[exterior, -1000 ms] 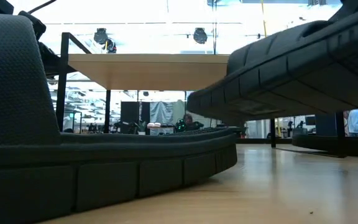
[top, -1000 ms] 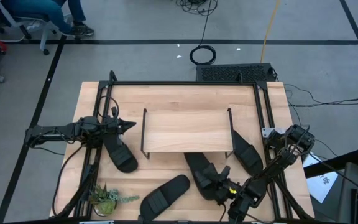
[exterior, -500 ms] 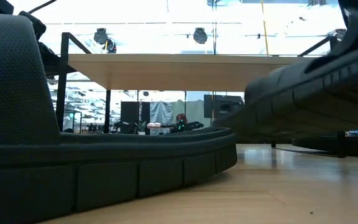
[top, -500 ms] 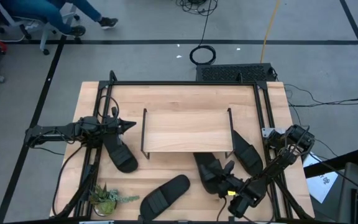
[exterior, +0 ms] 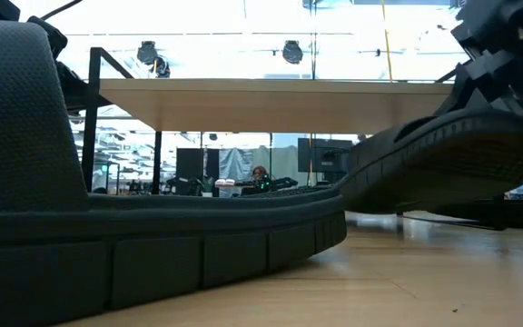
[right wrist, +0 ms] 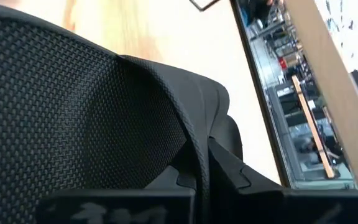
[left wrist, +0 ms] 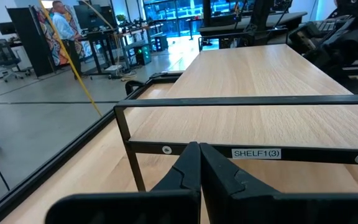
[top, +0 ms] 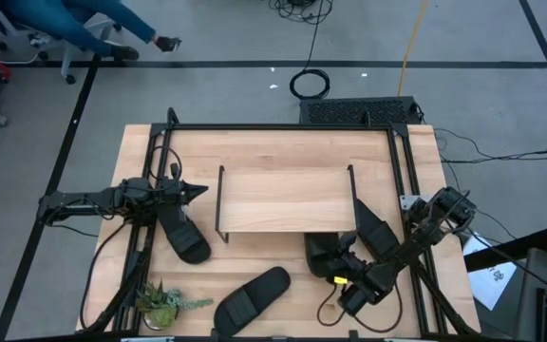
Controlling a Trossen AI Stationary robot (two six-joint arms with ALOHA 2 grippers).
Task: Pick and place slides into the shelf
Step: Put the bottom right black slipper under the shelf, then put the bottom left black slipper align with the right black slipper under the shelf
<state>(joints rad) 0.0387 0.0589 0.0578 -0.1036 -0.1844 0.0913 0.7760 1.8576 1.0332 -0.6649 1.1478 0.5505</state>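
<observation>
A slide held at the front edge of the shelf by the right gripper.

High view: one slide is clamped in the right gripper, its heel tucked under the shelf. Low view: that slide is seen raised off the table. Left wrist view: the left gripper is seen closed on nothing, beside the shelf.

Held slide heel hidden under shelf top. Right gripper's fingertips masked by strap. Low view: near slide cut off at left edge.
</observation>
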